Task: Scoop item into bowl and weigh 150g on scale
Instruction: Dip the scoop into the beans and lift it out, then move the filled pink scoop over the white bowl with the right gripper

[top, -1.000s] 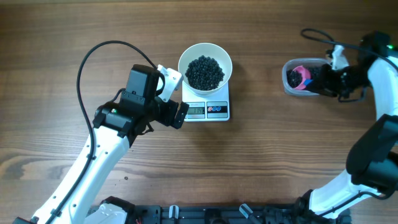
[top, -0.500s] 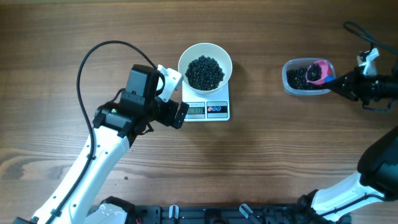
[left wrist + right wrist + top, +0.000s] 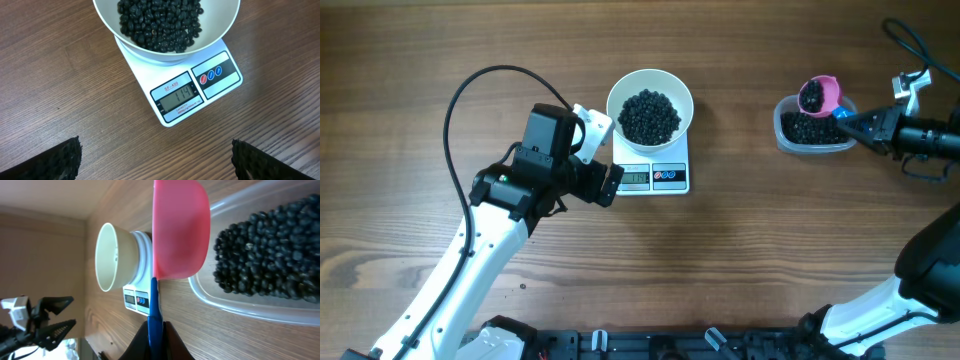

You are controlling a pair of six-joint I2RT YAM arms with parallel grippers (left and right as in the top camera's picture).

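– On the scale (image 3: 680, 165), the bowl (image 3: 650, 78) holds beads (image 3: 650, 117). Left jaws?
– Wide open beside the scale. Right jaws clamp the loaded scoop's (image 3: 818, 95) handle over the tub's (image 3: 790, 140) edge.

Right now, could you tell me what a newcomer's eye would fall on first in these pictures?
The white bowl heaped with glossy black beads stands on the scale in the middle, its display reading 114. At the right, the right tool holds a pink scoop of beads by its blue handle, above the edge of the clear tub.
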